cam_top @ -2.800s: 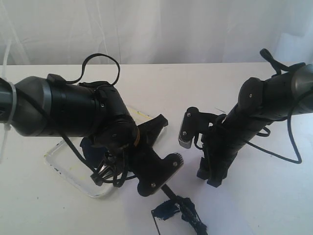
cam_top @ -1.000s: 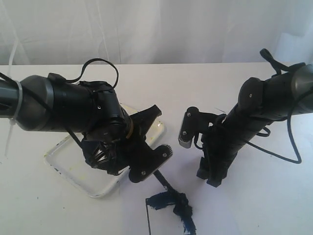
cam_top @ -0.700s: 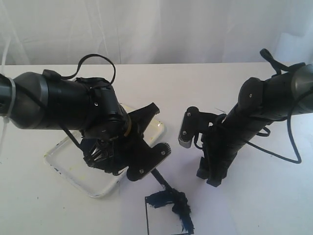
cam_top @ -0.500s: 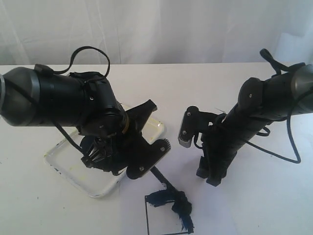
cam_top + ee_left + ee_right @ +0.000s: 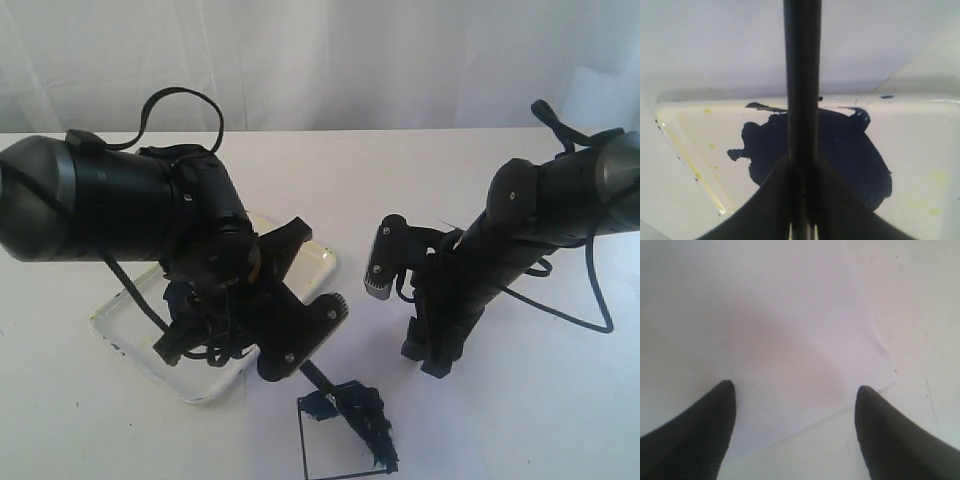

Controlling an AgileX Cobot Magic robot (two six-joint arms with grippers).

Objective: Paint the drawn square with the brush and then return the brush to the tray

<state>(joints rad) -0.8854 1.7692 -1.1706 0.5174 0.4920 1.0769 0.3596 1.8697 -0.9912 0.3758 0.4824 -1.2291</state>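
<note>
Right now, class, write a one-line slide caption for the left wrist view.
Left pincer clamps the brush handle, with the tray and its blue-black paint puddle behind.

It looks like a robotics lab test station: two black robot arms [image 5: 120, 215] with loose cables [image 5: 182, 93] reach over a bare white tabletop [image 5: 400, 170] backed by a plain white curtain [image 5: 320, 60], with a paint-stained tray [image 5: 125, 345] set out.

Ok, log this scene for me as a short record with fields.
left gripper: shut on the brush
brush tip: at the dark smear on the drawn square
drawn square: smeared along upper and right edges in the exterior view, inside mostly blank
tray: under the left arm, holds a paint puddle
right gripper: open, empty, over the paper
</note>
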